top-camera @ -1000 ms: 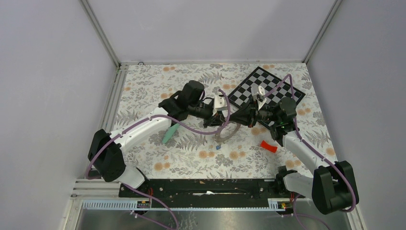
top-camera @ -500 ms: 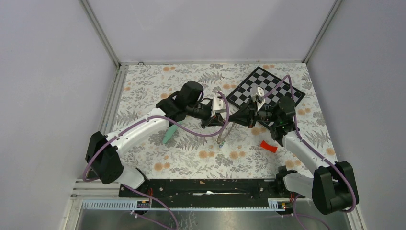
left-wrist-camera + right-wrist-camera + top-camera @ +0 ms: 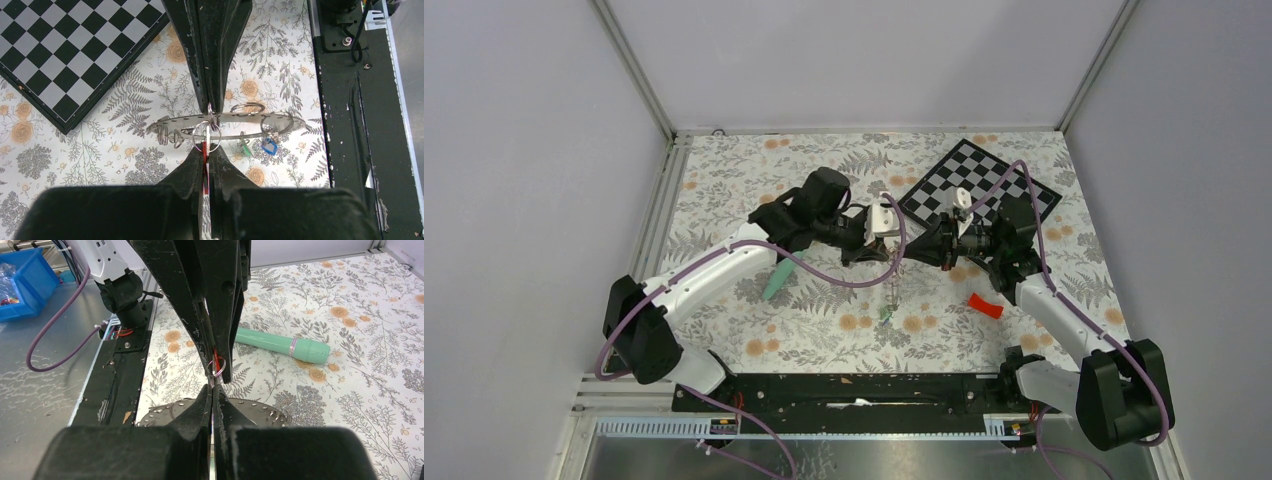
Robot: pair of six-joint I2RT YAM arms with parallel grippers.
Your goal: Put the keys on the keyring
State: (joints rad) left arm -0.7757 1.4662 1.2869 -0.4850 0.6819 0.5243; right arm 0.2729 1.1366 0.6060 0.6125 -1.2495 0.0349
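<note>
My left gripper [image 3: 207,150] is shut on a red-tagged key [image 3: 205,172], whose small wire ring [image 3: 206,136] touches the keyring [image 3: 235,119]. That keyring is a flat grey perforated disc, seen edge-on here. A green key [image 3: 245,149] and a blue key [image 3: 270,146] hang from it. My right gripper [image 3: 212,388] faces the left one tip to tip and is shut on a small wire ring. In the top view both grippers, left [image 3: 886,254] and right [image 3: 911,254], meet above the table, the keyring [image 3: 894,290] dangling below them.
A chessboard [image 3: 984,175] lies at the back right. A mint-green tube [image 3: 778,280] rests left of the grippers, and a curved red plastic piece [image 3: 985,305] right of them. The black base rail [image 3: 854,390] runs along the near edge.
The left jaws have closed fully. The keyring has swung from a slanted, flatter pose to hanging nearly straight down, and the left gripper has shifted slightly left.
</note>
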